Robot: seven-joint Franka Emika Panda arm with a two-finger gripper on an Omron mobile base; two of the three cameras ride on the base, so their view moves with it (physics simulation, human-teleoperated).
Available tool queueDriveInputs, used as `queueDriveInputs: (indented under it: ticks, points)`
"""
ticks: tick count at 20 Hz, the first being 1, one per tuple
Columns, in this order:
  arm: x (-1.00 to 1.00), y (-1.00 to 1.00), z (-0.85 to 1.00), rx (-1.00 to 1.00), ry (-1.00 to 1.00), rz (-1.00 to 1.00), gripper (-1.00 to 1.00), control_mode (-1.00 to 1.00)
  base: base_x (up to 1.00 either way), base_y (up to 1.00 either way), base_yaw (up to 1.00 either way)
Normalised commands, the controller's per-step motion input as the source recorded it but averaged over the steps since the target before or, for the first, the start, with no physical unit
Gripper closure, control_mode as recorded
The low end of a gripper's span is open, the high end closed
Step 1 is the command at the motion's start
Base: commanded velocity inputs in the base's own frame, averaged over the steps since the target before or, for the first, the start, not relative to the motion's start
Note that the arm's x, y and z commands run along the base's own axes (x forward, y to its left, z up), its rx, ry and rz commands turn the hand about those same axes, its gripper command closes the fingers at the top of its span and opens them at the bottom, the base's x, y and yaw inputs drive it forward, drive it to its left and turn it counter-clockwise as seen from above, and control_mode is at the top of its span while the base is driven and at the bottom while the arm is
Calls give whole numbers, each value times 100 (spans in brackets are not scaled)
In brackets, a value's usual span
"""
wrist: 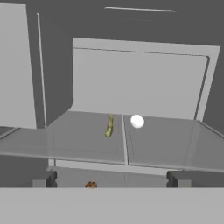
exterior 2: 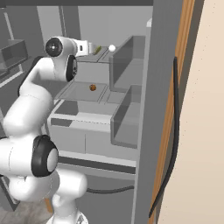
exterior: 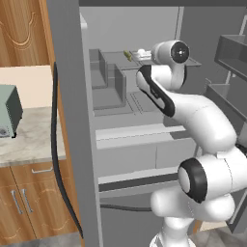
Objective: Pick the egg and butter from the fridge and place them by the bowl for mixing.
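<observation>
The arm reaches into the open fridge (exterior: 120,144) and the gripper (wrist: 113,180), with fingers spread wide and holding nothing, faces the upper shelf (wrist: 78,140). This looks like the approach for the first pick. The egg (wrist: 137,121) lies ahead of the gripper, slightly to its right; a long yellow-green thing (wrist: 109,125) is just beside the egg, to its left. Next, the hand should probably advance and center on the egg. The shelf is flat and pale grey, and a small brown thing (wrist: 91,185) sits on the level below.
</observation>
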Motion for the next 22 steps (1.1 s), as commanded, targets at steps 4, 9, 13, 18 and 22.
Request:
queueDriveInputs:
  ticks: [4,9,13,18,22]
  points:
    - [37,0,0,0,0,0,-100,-100,0,0,0]
    - [31,0,-2,0,1,0,-100,-100,0,0,0]
    - [44,0,-6,0,4,0,-100,-100,0,0,0]
    - [48,4,-8,0,8,0,-100,-100,0,0,0]
    - [56,14,-28,0,15,0,-100,-100,0,0,0]
